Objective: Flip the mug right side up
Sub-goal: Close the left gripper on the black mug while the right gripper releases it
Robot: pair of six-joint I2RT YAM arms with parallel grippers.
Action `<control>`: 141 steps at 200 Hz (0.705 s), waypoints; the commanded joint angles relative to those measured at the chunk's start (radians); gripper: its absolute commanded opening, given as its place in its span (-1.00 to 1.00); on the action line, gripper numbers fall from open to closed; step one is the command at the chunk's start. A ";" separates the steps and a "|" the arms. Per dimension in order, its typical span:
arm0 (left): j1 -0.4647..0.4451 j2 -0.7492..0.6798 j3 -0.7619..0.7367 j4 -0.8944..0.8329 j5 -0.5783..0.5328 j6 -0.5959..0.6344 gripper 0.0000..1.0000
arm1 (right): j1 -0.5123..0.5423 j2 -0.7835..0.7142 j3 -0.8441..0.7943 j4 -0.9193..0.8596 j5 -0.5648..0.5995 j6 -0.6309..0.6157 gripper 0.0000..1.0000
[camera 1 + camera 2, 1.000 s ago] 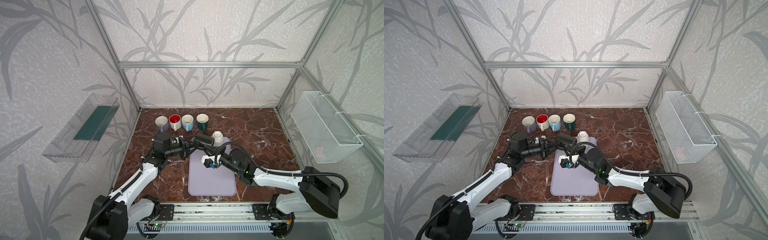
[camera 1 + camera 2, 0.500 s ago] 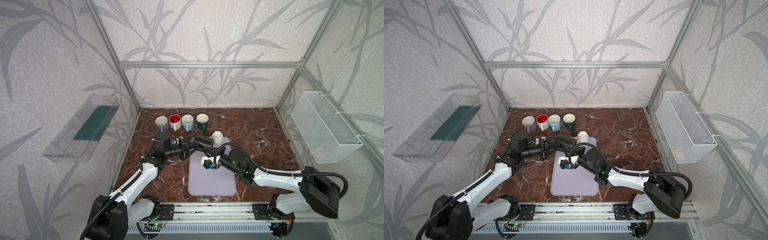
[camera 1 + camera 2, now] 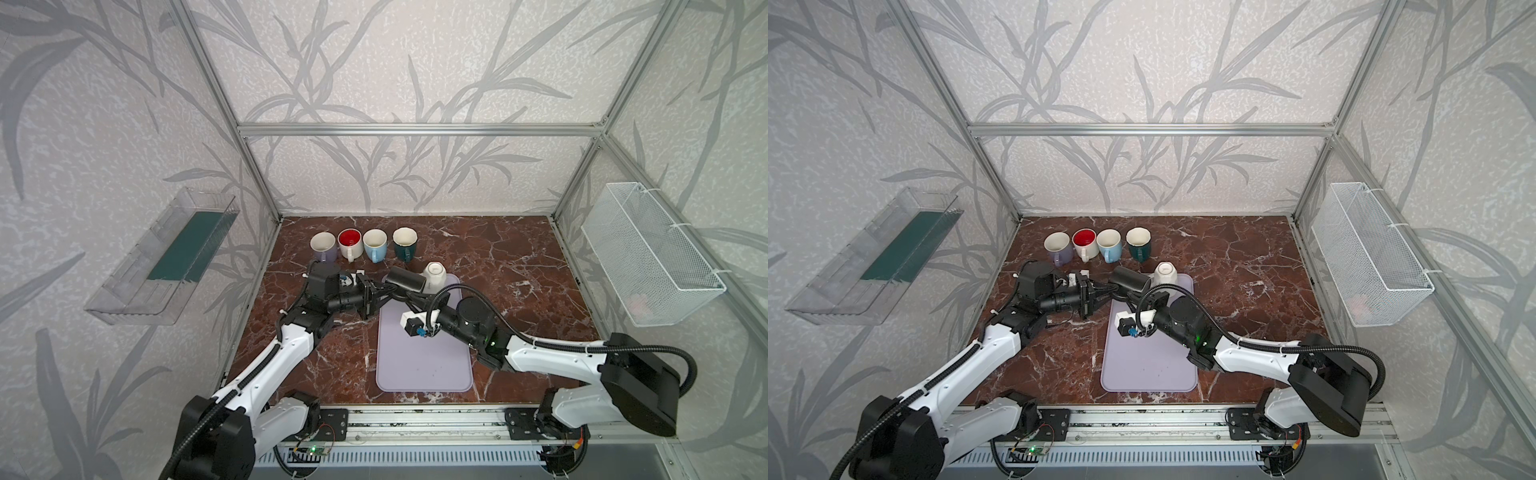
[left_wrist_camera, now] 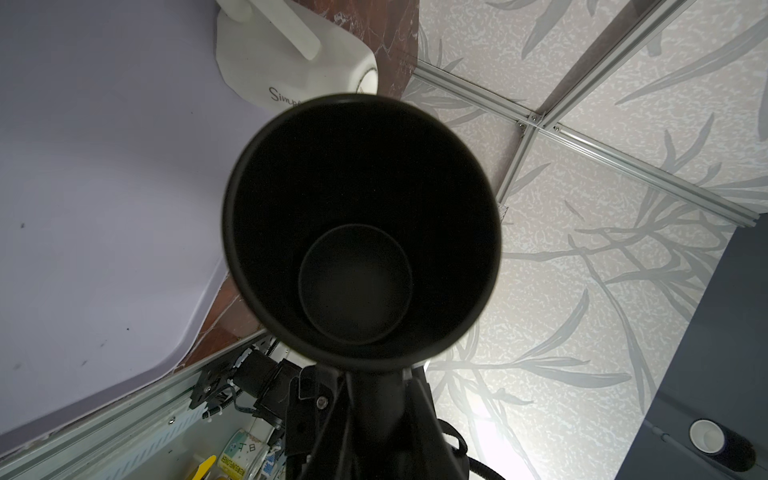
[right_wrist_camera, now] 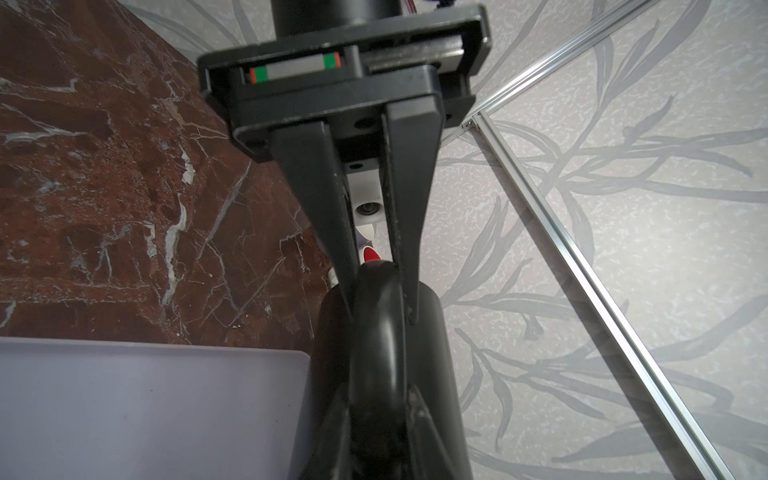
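Observation:
A black mug [image 3: 405, 279] [image 3: 1130, 279] hangs on its side above the back left corner of the lilac mat [image 3: 424, 361], held between both arms. My left gripper [image 3: 382, 291] [image 3: 1106, 292] comes from the left and is shut on the rim end of the mug's handle [image 5: 376, 332]. The left wrist view looks straight into the mug's dark open mouth [image 4: 361, 232]. My right gripper [image 3: 405, 297] [image 5: 376, 415] comes from the right and is shut on the same handle further along. The mug's base is hidden.
A white mug [image 3: 434, 275] [image 4: 291, 62] stands upside down on the mat's back corner, just right of the held mug. Several upright mugs [image 3: 375, 244] line the back left of the marble table. A wire basket [image 3: 648, 257] and a clear tray [image 3: 166, 257] hang on the side walls.

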 commanded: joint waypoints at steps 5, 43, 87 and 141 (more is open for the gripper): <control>-0.006 -0.040 0.067 -0.028 0.033 0.154 -1.00 | 0.004 -0.033 0.070 0.017 -0.012 0.119 -0.86; -0.007 -0.034 0.056 -0.022 0.014 0.166 -1.00 | 0.004 -0.045 0.033 0.037 -0.019 0.176 -0.52; -0.007 -0.015 0.104 -0.135 -0.022 0.297 -1.00 | 0.005 -0.097 0.004 0.001 0.017 0.222 -0.39; -0.006 0.011 0.104 -0.182 -0.073 0.387 -1.00 | 0.005 -0.158 -0.017 -0.081 0.057 0.253 -0.39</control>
